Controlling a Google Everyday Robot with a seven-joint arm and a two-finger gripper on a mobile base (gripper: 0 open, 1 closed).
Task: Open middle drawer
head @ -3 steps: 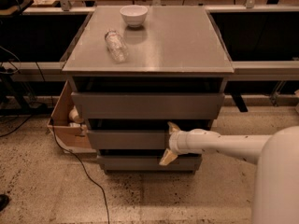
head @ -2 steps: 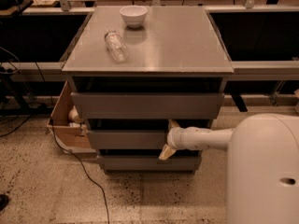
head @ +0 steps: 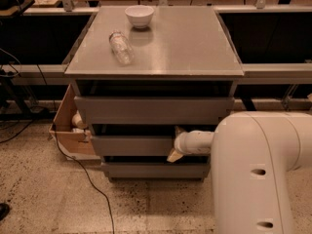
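Observation:
The grey cabinet (head: 154, 48) has three drawers. The middle drawer (head: 131, 146) is the second one, with a flat grey front and a dark gap above it. My gripper (head: 176, 143) is at the right part of that front, with one fingertip at its upper edge and one at its lower edge. My white arm (head: 258, 172) fills the lower right and hides the drawer's right end. The taller top drawer (head: 153, 110) and the slim bottom drawer (head: 153, 170) sit above and below.
A white bowl (head: 139, 16) and a clear plastic bottle (head: 120, 47) lying on its side rest on the cabinet top. A cardboard box (head: 70, 126) stands on the floor left of the cabinet. A black cable (head: 83, 177) runs across the speckled floor.
My arm's elbow has swung into the lower right and now fills it. The gripper stays at the middle drawer's front. The drawer looks unmoved.

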